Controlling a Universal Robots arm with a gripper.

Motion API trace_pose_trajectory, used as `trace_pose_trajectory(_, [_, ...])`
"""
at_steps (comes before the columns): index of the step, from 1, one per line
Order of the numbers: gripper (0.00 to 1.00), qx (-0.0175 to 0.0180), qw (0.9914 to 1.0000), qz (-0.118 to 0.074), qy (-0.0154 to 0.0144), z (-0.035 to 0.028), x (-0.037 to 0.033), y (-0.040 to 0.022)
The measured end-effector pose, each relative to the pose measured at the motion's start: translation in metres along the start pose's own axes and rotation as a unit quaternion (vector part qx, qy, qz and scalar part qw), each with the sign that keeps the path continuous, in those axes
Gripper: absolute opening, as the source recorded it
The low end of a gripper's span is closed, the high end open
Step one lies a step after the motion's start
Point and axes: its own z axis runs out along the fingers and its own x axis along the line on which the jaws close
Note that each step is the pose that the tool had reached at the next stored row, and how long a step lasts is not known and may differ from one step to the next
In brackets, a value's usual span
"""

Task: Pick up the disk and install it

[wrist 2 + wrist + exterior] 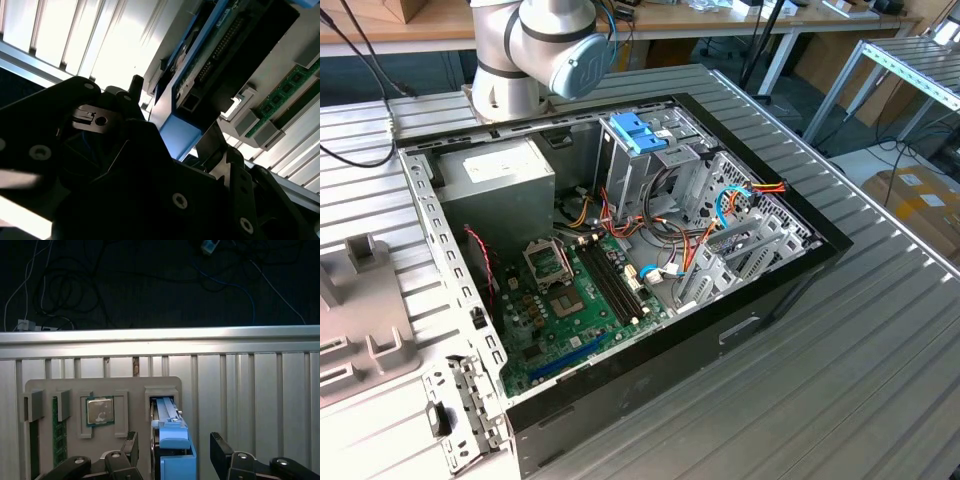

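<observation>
Ribbed metal table, grey tray — the disk stands on edge in a tray slot. Gripper straddles it, jaws spread, touching neither side. Likely stiff, weighty, shock-shy — best pinched across its flat faces, below the blue rail.

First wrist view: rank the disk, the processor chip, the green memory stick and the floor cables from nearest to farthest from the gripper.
1. The disk, between the jaws of the open gripper.
2. The processor chip, in the grey holder beside the disk.
3. The green memory stick, farther along that holder.
4. The floor cables, past the edge of the table.
</observation>
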Motion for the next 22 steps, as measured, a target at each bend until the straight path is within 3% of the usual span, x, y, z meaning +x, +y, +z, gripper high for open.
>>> trace_pose_trajectory(3, [0.66,0.0000,1.00000,0.000,0.0000,0.0000,0.0000,0.0000])
trace_pose_trajectory(5, [0.53,0.0000,1.00000,0.000,0.0000,0.0001,0.0000,0.0000])
trace_pose_trajectory(6, [0.53,0.0000,1.00000,0.000,0.0000,0.0001,0.0000,0.0000])
trace_pose_trajectory(7, [0.41,0.0000,1.00000,0.000,0.0000,0.0001,0.0000,0.0000])
trace_pose_trajectory(8, [0.37,0.0000,1.00000,0.000,0.0000,0.0001,0.0000,0.0000])
trace_pose_trajectory(22, [0.37,0.0002,1.00000,0.000,-0.0001,-0.0004,0.0000,0.0000])
